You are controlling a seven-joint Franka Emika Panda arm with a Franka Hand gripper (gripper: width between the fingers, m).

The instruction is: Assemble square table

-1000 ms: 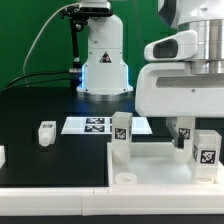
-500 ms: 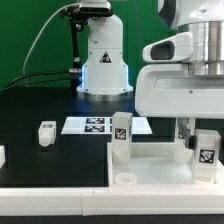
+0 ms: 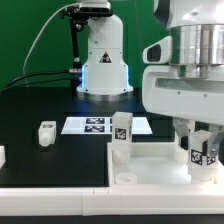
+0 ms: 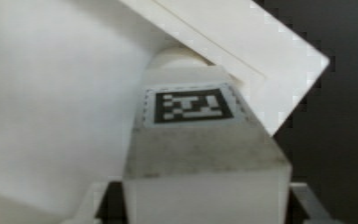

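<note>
The step in hand looks like fitting a leg (image 3: pixel 204 148) into the panel (image 3: pixel 150 165): the pincer (image 3: pixel 200 140) hangs low at 3 o'clock in the exterior view, its fingers straddling a short white tagged leg that stands on the panel's front right corner. In the wrist view the same leg (image 4: pixel 194 130) fills the gap between the finger edges, so the pincer appears closed on it, though actual contact is hard to confirm. Another leg (image 3: pixel 121 137) stands upright on the panel at its back left corner; a third (image 3: pixel 46 133) lies loose on the black counter (image 3: pixel 40 100) at 9 o'clock. The next move probably calls for twisting or pressing the leg into its seat. Parts are matte white plastic, blocky, with crisp black-and-white tags; the panel has a raised rim.
</note>
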